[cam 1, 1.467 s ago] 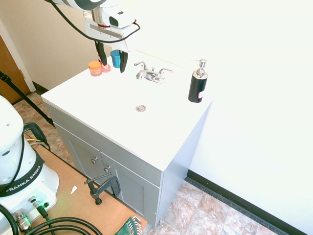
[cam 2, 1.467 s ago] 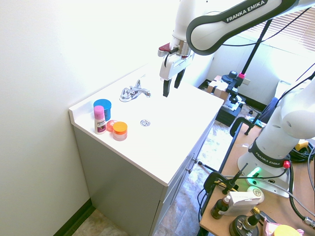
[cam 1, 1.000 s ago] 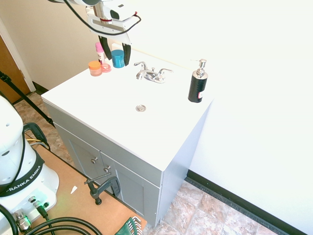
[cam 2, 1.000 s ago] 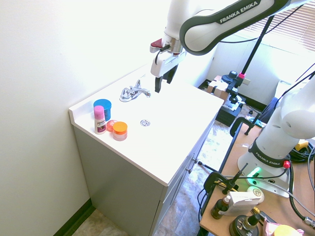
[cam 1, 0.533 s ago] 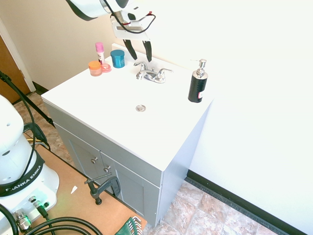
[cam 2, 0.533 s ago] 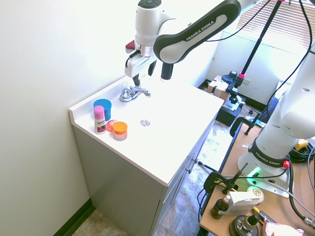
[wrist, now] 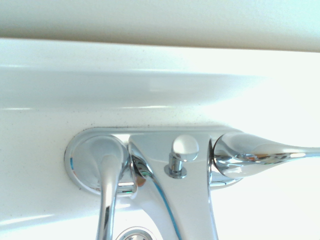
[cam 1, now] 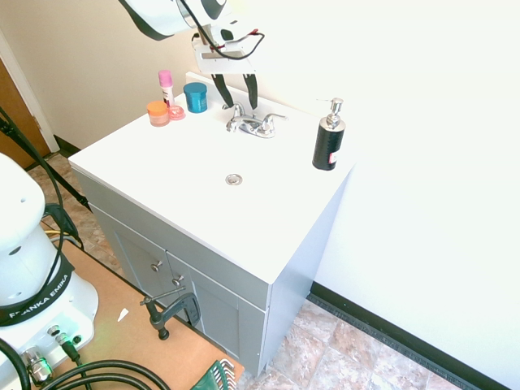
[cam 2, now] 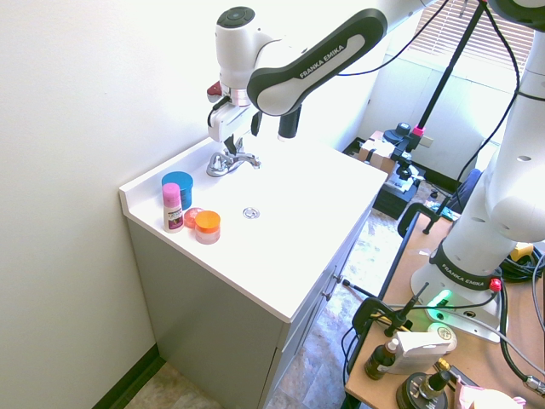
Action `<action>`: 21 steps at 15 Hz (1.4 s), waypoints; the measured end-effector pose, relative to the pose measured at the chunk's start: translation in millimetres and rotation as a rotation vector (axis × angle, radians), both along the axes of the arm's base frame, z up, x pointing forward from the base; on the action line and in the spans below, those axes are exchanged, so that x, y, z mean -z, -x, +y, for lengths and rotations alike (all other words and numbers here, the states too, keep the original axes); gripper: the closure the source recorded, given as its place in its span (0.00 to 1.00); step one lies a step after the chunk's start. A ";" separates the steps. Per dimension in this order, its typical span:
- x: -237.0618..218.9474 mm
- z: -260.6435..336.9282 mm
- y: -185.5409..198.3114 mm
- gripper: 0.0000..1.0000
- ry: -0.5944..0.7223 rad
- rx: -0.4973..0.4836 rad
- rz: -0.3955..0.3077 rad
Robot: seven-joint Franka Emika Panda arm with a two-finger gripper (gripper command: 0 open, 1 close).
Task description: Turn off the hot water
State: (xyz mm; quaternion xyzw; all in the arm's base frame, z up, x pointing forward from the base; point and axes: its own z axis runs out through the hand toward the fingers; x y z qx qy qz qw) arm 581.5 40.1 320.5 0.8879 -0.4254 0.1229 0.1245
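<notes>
Glossy white vanity table point(cam 1: 187, 162) against pale wall; open black-fingered claw point(cam 1: 236, 96) hangs just above small shiny chrome left-hand lever handle point(cam 1: 236, 109) of low chrome tap point(cam 1: 253, 123).

A white arm point(cam 2: 315, 60) reaches in from the right over a white vanity top point(cam 2: 289, 256). Its gripper point(cam 2: 232, 146) hangs just above the chrome tap point(cam 2: 228, 161) by the back wall, fingers parted. A drain point(cam 2: 251, 213) sits in front of the tap. Near the left corner stand a blue jar point(cam 2: 178, 186), a pink-capped bottle point(cam 2: 173, 208), a small pink tub point(cam 2: 191, 217) and an orange-lidded tub point(cam 2: 207, 227), close together.
</notes>
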 end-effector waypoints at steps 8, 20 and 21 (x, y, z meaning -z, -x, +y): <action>4.1 26.0 -7.5 0.00 -0.039 -0.007 0.022; -23.9 20.5 -15.7 0.00 -0.149 0.032 0.038; -30.1 9.3 0.6 0.00 -0.169 0.044 0.050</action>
